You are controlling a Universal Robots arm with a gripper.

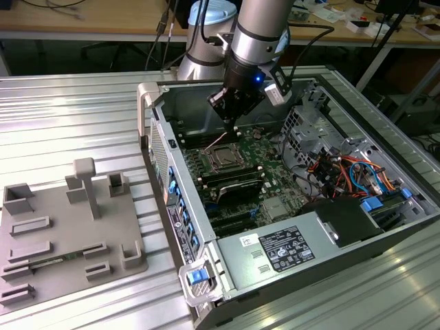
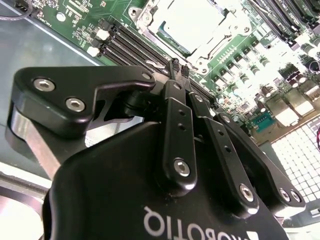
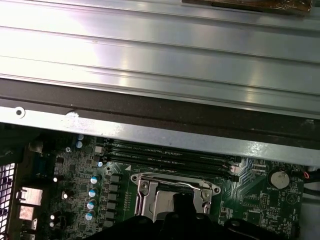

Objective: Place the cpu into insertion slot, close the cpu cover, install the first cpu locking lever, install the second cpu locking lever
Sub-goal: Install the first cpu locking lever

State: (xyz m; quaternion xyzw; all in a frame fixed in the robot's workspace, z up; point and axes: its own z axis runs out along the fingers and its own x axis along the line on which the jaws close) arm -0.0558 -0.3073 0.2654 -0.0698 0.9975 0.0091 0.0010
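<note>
Gripper [image 2: 179, 69]: fingers pressed together, nothing pinched between them, tips hanging by the socket's far edge.
CPU [image 2: 192, 22]: silvery top showing, seated down in the insertion slot [image 1: 224, 159].
CPU cover [image 3: 144, 196]: metal frame lying flat around the chip.
Insertion slot: on the green motherboard [image 3: 75, 165], just beside the black memory slots [image 3: 165, 152], inside the open computer case [image 1: 165, 172].
</note>
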